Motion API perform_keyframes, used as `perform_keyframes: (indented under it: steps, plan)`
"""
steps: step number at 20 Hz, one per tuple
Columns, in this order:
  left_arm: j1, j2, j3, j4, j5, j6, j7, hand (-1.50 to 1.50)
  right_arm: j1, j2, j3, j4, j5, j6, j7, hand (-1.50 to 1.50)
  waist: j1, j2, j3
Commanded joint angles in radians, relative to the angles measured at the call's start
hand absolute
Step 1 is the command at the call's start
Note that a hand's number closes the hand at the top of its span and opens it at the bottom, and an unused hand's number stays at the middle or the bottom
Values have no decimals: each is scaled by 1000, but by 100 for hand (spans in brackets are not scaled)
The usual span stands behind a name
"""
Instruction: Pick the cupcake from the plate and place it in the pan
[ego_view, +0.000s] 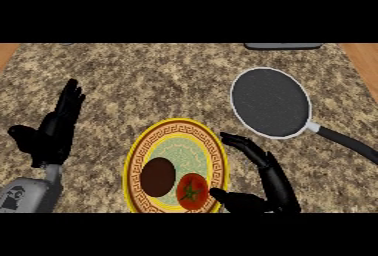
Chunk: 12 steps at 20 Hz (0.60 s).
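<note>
A yellow-rimmed patterned plate (148, 145) lies on the counter at lower centre. On it sit a dark brown cupcake (158, 176) and, to its right, a red tomato (193, 190). The dark pan (270, 102) with a pale rim rests at upper right, its black handle (347, 142) running toward the lower right. My right hand (267, 172) is open just right of the plate, fingers arched toward the rim and thumb near the tomato, holding nothing. My left hand (56, 127) stays open at the left, fingers up.
The speckled granite counter (148, 75) fills the view, with wooden strips at the far corners. A grey flat object (283, 46) peeks in at the top edge, behind the pan.
</note>
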Motion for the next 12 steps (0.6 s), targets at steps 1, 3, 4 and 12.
perform_keyframes:
  steps: [1,3,4,12]
  plan:
    - [-25,8,31,25,9,-17,15,0,72,-114,29,-294,99,15,184,-150,-5,-2,-2]
    - [-47,-5,21,39,-1,-18,21,0,46,-180,25,-346,134,91,283,-150,-1,0,-2]
    - [-25,16,41,37,18,-47,5,0,-17,-219,-18,-367,98,166,351,-150,8,1,-2]
    - [-59,-10,21,30,-28,-22,29,0,-256,-256,-17,-622,72,452,907,-150,20,1,-2]
